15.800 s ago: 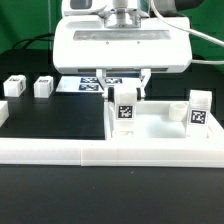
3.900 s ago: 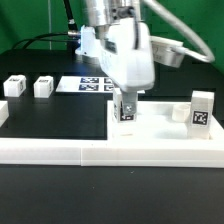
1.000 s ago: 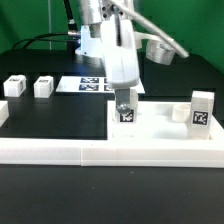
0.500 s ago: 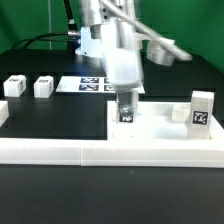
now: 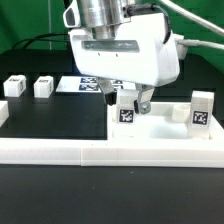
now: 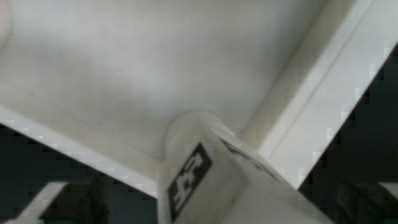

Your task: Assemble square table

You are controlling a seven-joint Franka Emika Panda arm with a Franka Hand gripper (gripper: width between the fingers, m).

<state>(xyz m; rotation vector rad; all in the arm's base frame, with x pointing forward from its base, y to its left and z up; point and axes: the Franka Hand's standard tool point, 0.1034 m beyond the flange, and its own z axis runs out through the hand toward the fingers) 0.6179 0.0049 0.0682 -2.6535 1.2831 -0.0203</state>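
The white square tabletop (image 5: 165, 128) lies at the exterior view's right against the rail. A tagged white leg (image 5: 127, 111) stands upright on its near left corner. My gripper (image 5: 130, 103) is at a slant to the camera and straddles that leg's top. Its fingers (image 5: 145, 101) stand a little off the leg's sides, so it is open. In the wrist view the leg (image 6: 222, 170) fills the middle over the tabletop's floor and rim (image 6: 311, 90). A second leg (image 5: 200, 110) stands on the tabletop's right corner. Two loose legs (image 5: 14, 86) (image 5: 42, 87) lie on the black table at the left.
The long white border rail (image 5: 60, 152) runs along the front. The marker board (image 5: 88, 84) lies flat behind the gripper. Black cables run along the back of the table.
The gripper has turned part way, from side-on to a slant, over the leg. The leg's tag still faces the camera, and its fingers now stand apart beside it.
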